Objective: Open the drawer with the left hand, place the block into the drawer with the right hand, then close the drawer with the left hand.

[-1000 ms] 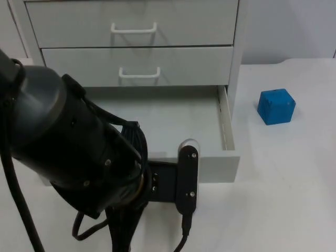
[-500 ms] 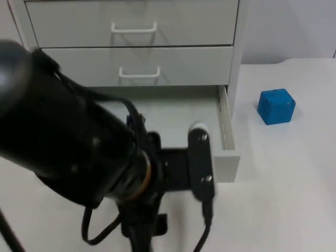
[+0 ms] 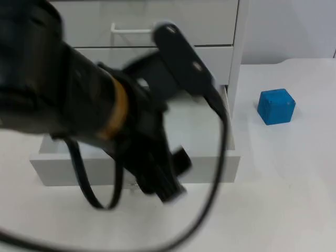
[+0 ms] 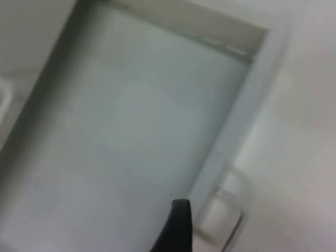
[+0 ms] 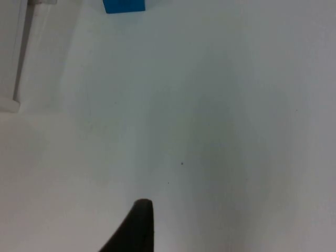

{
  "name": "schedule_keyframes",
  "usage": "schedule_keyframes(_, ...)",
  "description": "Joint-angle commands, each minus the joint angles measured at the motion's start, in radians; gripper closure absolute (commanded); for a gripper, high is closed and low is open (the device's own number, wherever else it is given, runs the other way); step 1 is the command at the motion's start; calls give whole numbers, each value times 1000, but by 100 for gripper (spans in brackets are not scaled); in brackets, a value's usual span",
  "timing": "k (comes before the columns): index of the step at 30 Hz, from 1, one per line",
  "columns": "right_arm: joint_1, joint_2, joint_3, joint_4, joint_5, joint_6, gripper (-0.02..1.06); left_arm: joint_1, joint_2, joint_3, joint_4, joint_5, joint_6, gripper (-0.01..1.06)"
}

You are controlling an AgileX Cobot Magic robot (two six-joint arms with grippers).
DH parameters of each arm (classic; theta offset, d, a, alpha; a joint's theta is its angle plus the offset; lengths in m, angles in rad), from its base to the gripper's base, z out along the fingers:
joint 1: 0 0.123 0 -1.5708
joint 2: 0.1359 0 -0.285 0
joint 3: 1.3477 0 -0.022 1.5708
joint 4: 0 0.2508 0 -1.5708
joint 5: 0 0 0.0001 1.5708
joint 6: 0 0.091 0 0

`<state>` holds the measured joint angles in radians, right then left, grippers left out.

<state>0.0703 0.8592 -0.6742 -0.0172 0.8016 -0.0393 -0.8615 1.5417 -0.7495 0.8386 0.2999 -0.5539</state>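
One left gripper [image 3: 170,178] hangs over the front of the open drawer [image 3: 229,168]; its fingers are partly open. The right gripper [image 5: 137,220] waits over the table [image 3: 283,199]. The block [image 3: 276,106] sits right of the drawer.

My blurred left arm [image 3: 79,100] hides most of the drawer [image 3: 210,168] and the cabinet's handles.

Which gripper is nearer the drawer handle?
Left. The left gripper is at the open drawer's front, by the handle. The right gripper waits over bare table, the block beyond.
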Motion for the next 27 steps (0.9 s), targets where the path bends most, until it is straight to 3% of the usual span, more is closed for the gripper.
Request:
schedule_keyframes(1, -5, -2, -2, -3, -4, 0, 0, 59, -31, -1, -92, 7, 8, 26)
schedule_keyframes(4, -5, -2, -2, -3, -4, 0, 0, 111, -51, -1, -140, 12, 12, 26)
schedule_keyframes(8, -5, -2, -2, -3, -4, 0, 0, 282, -144, -1, -373, 74, 102, 26)
schedule_keyframes(9, -5, -2, -2, -3, -4, 0, 0, 282, -144, -1, -373, 74, 102, 26)
schedule_keyframes(14, -5, -2, -2, 1, -4, 0, 0, 471, -263, -1, -605, 149, 233, 26)
schedule_keyframes(15, -5, -2, -2, 1, -4, 0, 0, 471, -263, -1, -605, 149, 233, 26)
schedule_keyframes(20, -5, -2, -2, 1, -4, 0, 0, 642, -370, -1, -762, 215, 341, 26)
schedule_keyframes(27, -5, -2, -2, 4, -4, 0, 0, 752, -451, -1, -880, 282, 459, 26)
